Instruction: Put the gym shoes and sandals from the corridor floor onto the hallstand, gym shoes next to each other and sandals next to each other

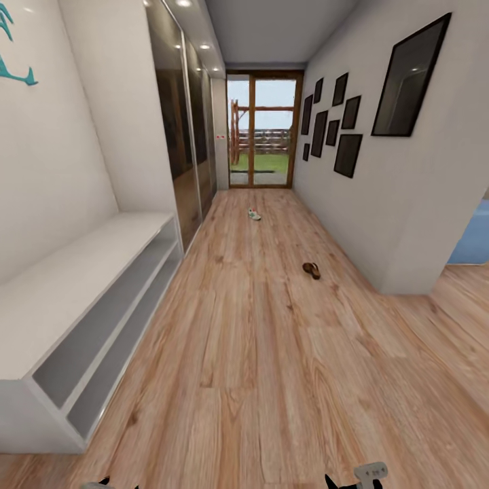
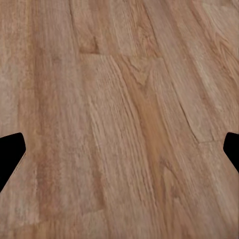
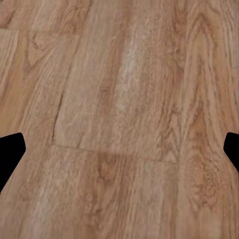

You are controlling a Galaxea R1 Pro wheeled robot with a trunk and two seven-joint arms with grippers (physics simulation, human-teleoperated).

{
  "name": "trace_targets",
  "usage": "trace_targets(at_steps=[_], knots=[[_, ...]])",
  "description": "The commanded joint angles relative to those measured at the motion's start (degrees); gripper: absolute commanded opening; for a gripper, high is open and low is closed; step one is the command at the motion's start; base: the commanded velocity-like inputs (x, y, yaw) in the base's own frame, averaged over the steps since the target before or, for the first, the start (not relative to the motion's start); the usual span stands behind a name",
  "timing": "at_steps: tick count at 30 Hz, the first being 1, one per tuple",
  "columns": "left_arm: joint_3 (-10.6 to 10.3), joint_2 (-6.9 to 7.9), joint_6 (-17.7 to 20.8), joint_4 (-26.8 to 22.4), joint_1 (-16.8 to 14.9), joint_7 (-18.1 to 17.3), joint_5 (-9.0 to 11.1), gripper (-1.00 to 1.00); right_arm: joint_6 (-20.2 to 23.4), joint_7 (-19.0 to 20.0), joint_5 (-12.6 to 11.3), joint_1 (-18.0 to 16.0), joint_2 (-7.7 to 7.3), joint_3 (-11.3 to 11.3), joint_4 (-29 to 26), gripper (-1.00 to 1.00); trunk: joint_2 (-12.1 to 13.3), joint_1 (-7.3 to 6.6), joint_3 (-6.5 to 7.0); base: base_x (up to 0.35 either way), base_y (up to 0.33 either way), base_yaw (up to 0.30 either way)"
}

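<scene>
Head view: long corridor, wood floor of light brown planks with knots running from the camera to a glass door with a wooden frame at the far end; grass and a fence visible through the glass. White walls on both sides. Left wall: dark glossy sliding panels farther down, and nearer the camera a low white bench with two open shelf levels, against the wall. The top and both shelves look bare as far as they show. Right wall: cluster of dark picture frames plus one larger dark frame nearer; wall ends at a corner, opening to the right beyond it. On the floor, mid-corridor and slightly right of centre, one brown sandal, lying flat, well apart from the bench. Farther down, near the door, a small white shoe with a green tint; too small to make out stripes or laces. Only one of each item can be made out. Open floor lies between the camera and both items. Left wrist view: left gripper over bare planks, dark fingertips at opposite edges of the picture, spread wide, nothing between them. Right wrist view: right gripper likewise spread wide over bare planks, holding nothing.
</scene>
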Motion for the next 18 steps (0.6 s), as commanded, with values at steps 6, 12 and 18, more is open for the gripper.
trace_targets(at_steps=[6, 12, 18], knots=[[0.3, -0.03, -0.2, 0.1, -0.1, -0.4, -0.2, 1.00, -0.2, 0.2, -0.5, 0.0, -0.02, 0.4, 0.1, 1.00, 0.0, 0.03, -0.05, 0.336, 0.000, -0.001], [0.3, -0.03, -0.2, 0.1, -0.1, -0.4, -0.2, 1.00, -0.2, 0.2, -0.5, 0.0, -0.02, 0.4, 0.1, 1.00, 0.0, 0.03, -0.05, 0.336, 0.000, 0.000], [0.3, -0.03, -0.2, 0.1, -0.1, -0.4, -0.2, 1.00, -0.2, 0.2, -0.5, 0.0, -0.02, 0.4, 0.1, 1.00, 0.0, 0.03, -0.05, 0.336, 0.000, 0.000]])
